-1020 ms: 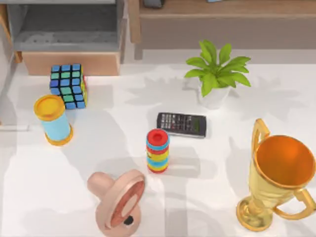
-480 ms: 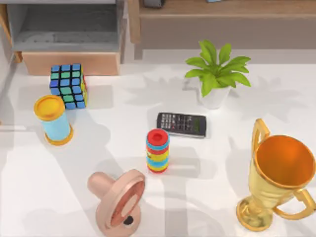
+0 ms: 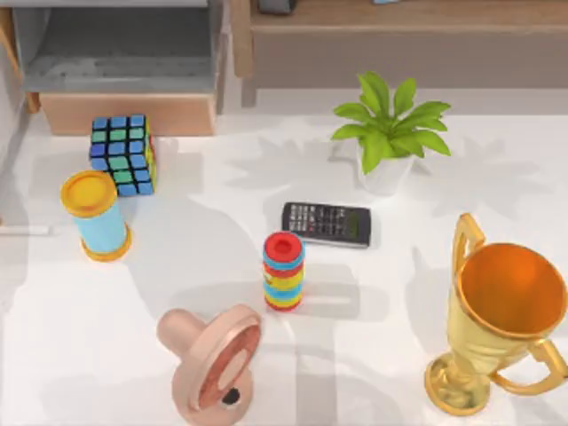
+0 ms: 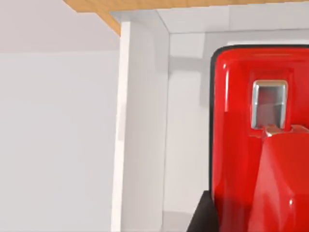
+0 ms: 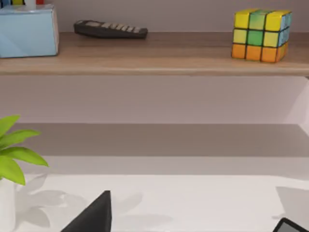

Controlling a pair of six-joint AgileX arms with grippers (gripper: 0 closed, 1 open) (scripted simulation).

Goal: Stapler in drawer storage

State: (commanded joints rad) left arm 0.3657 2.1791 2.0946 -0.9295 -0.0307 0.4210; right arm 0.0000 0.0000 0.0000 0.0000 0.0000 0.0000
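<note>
Stapler (image 4: 241, 145) close before left wrist camera, drawer (image 3: 124, 114) open at table's top-left

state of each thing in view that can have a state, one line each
wide grey-walled drawer with tan front: pulled open, visible floor bare
glossy red stapler: close before the left wrist camera
black remote: lying flat
copper-coloured fan: tipped over
gold trophy cup: upright
striped ring stack: upright

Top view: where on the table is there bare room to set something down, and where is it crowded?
Open patches: the table right of the plant, above the trophy; the front left corner below the yellow-capped cylinder; and between the cube and the remote. It is crowded around the ring stack and the copper disc stand. The drawer floor looks bare.
</note>
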